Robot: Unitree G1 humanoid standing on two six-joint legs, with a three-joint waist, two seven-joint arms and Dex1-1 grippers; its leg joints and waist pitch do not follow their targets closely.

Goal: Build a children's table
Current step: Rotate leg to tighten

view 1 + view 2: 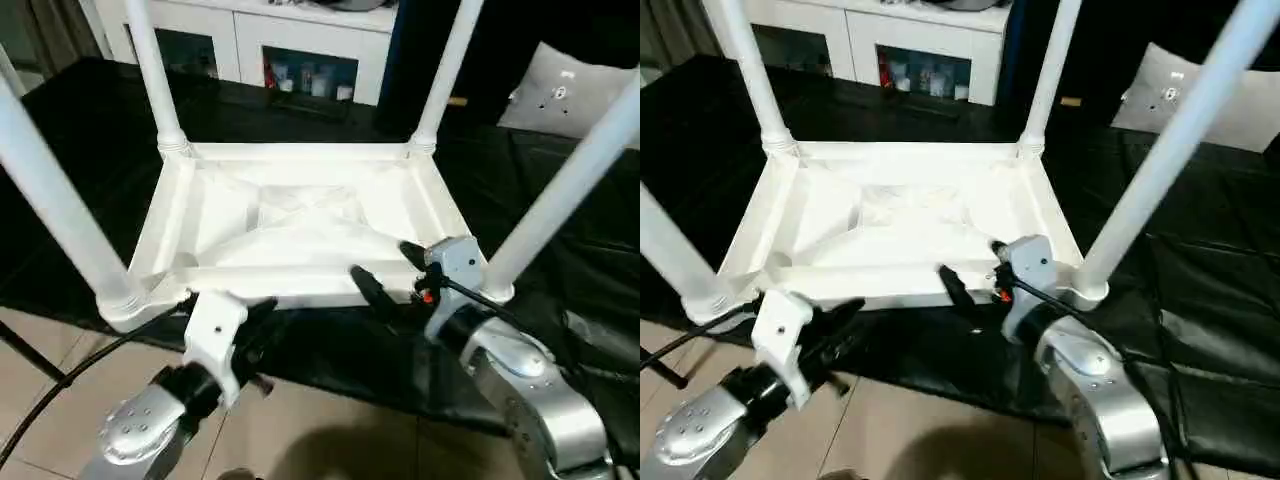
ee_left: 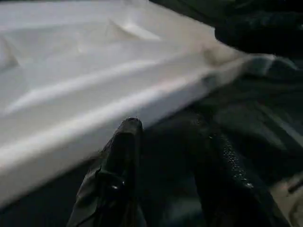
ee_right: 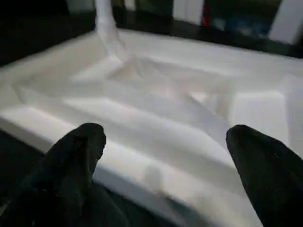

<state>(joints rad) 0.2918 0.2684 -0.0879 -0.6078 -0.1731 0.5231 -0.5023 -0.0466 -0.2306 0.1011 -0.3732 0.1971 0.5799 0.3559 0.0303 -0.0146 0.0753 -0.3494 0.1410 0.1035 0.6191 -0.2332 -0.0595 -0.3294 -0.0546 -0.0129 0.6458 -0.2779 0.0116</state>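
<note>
Left eye view: children's table upside-down on black counter, white cabinet behind; left claw part-open, right claw wide, both empty.

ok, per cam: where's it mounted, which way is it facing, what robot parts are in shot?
Head stereo pair: looks forward and down at the upturned white plastic table top, four round white legs socketed; silver forearms, left gripper, right gripper.
Left wrist: along its black fingers at the top's near rim.
Right wrist: between spread fingers into the ribbed underside.
All show the top.
</note>
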